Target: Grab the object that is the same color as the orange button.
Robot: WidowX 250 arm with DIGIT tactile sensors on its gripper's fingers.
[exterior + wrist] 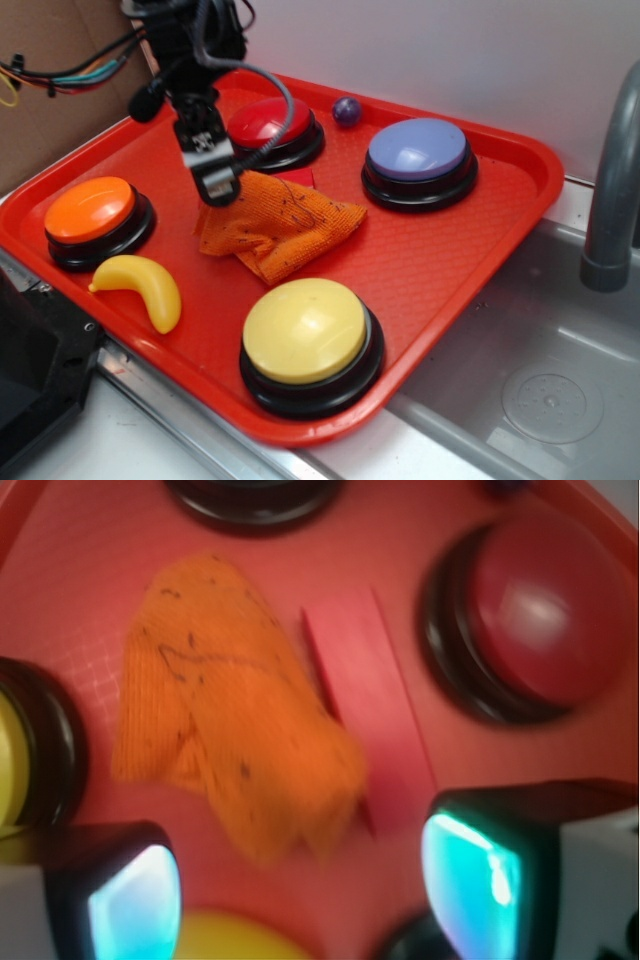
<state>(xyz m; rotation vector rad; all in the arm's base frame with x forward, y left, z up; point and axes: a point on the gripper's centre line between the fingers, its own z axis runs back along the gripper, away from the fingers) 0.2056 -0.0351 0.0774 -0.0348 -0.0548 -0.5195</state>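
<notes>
**Item: orange cloth, target for pickup**

Location: the orange cloth (278, 226) lies crumpled near the middle of the red tray (480, 240), in front of the red button (268, 122), behind the yellow button (305, 330) and to the right of the orange button (90, 210) whose colour it matches. A red block (368, 705) lies along its edge on the red button's side, touching or nearly so.

Handling: judged soft, light and limp; it should bunch rather than slip. Best purchase looks to be the raised fold at the cloth's centre, clear of the block.

Gripper (300, 890): jaws spread wide, poised above the cloth's back-left edge, holding nothing.

Also present: purple button (417, 150), yellow banana (142, 287).
</notes>
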